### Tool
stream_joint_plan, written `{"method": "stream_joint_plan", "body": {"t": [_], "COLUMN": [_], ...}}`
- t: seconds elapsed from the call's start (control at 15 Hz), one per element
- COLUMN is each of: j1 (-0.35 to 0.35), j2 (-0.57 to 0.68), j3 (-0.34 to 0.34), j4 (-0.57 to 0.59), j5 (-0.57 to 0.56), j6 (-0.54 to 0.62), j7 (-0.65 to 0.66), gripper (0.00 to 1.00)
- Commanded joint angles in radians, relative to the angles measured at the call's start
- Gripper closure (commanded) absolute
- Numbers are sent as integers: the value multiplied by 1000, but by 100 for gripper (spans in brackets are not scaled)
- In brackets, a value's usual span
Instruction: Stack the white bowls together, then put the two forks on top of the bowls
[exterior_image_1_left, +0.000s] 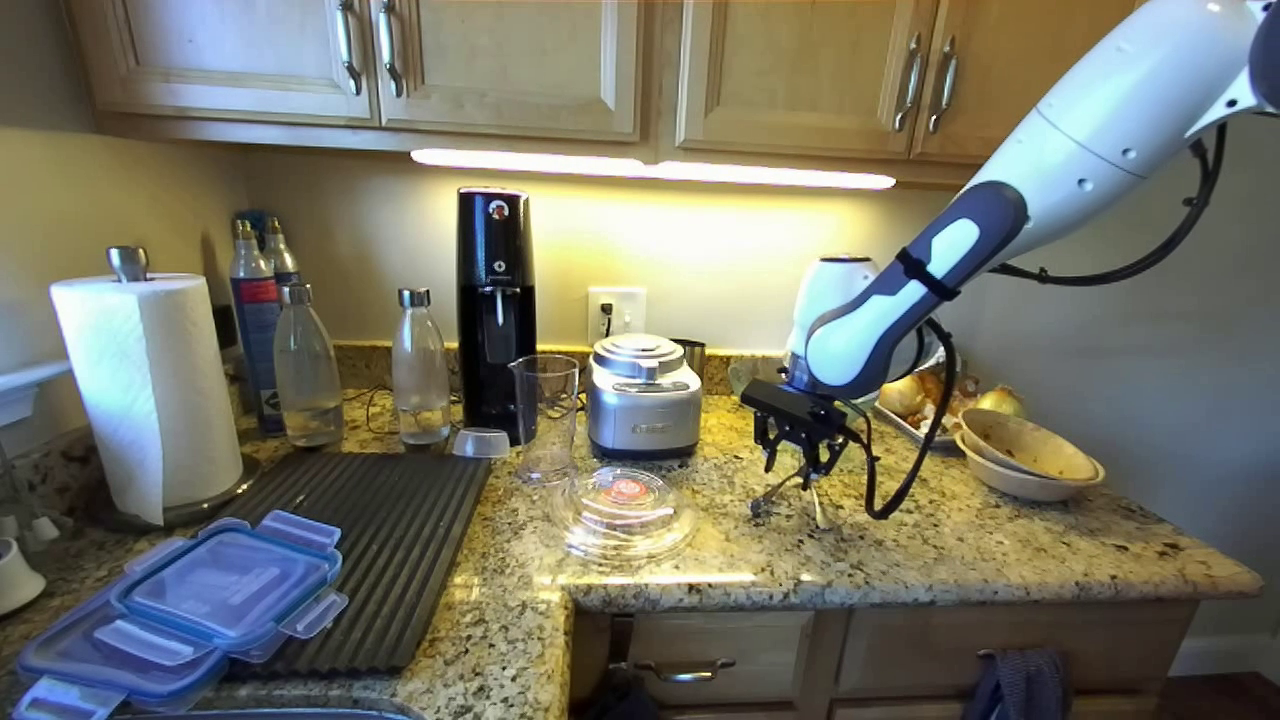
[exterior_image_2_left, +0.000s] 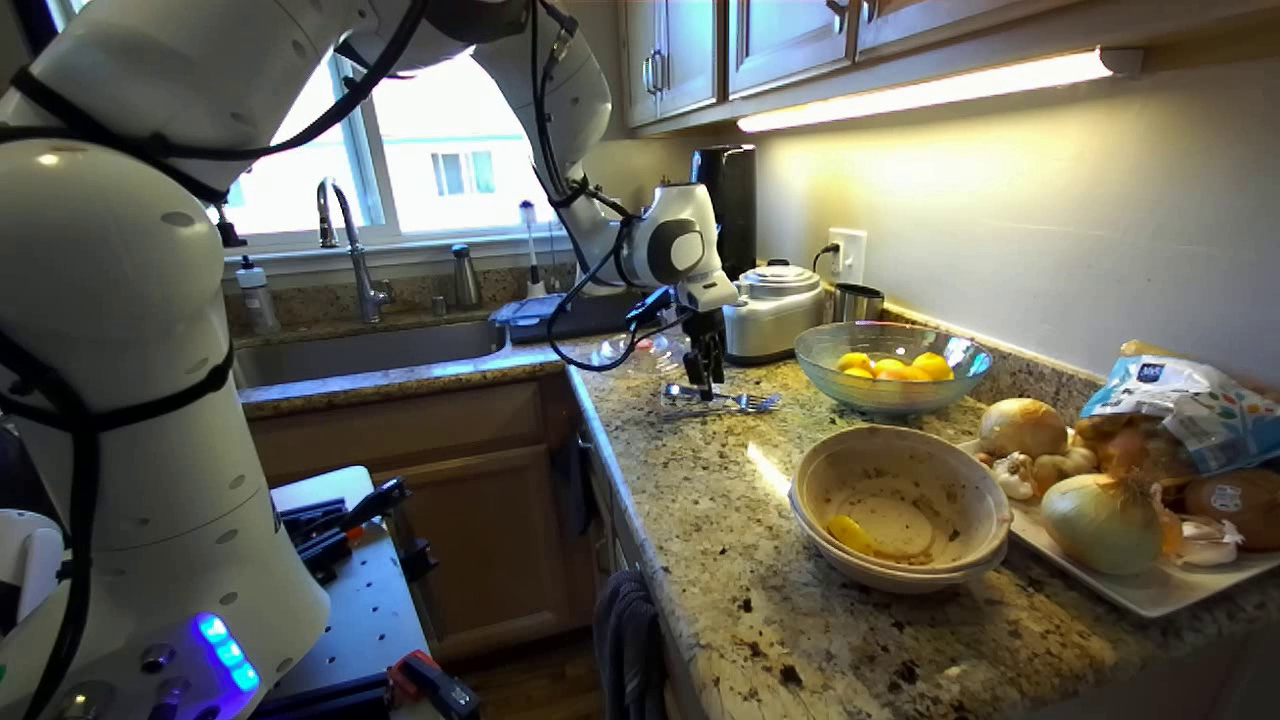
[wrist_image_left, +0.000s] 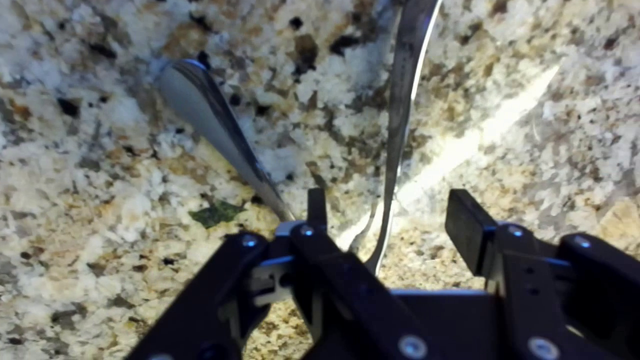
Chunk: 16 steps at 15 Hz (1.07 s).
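Observation:
The two white bowls are stacked in both exterior views. The upper bowl (exterior_image_1_left: 1035, 440) (exterior_image_2_left: 900, 490) sits a little tilted inside the lower bowl (exterior_image_1_left: 1020, 484) (exterior_image_2_left: 880, 572). My gripper (exterior_image_1_left: 798, 468) (exterior_image_2_left: 706, 388) (wrist_image_left: 385, 212) points down close over the counter, open. In the wrist view one silvery fork (wrist_image_left: 398, 107) runs between the open fingers, apart from both. The other fork (wrist_image_left: 215, 112) slants left of the left finger. The lower ends of both forks are hidden behind the gripper. The forks also show under the gripper in an exterior view (exterior_image_2_left: 757, 402).
A clear glass dish (exterior_image_1_left: 625, 515) and a silver appliance (exterior_image_1_left: 645, 410) stand near the gripper. A glass bowl of yellow fruit (exterior_image_2_left: 830, 375) stands at the wall. A white tray of onions (exterior_image_2_left: 1140, 600) is beside the bowls. The counter's front edge (exterior_image_1_left: 900, 592) is near.

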<state>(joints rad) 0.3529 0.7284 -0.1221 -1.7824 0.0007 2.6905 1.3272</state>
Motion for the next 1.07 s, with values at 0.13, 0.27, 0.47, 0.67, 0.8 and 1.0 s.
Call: {"method": "stream_joint_plan", "body": {"t": [0.13,0.27,0.47,0.67,0.8,1.0], "j1": [-3,-3,-9,-11,-16,-12], "j2": [15,19,17,17,23,31], "j3": [-1,-3,7,10,14,9], "j4": [27,24,21,17,19,18], "j5": [-13,-15,-12,-9,-4,-7], "j6": [-3,-8,-14,-8,-9,-15], "j7": [-24,-28,-42,-57,-63,-67], "gripper": [43,67,80,60,42,23]}}
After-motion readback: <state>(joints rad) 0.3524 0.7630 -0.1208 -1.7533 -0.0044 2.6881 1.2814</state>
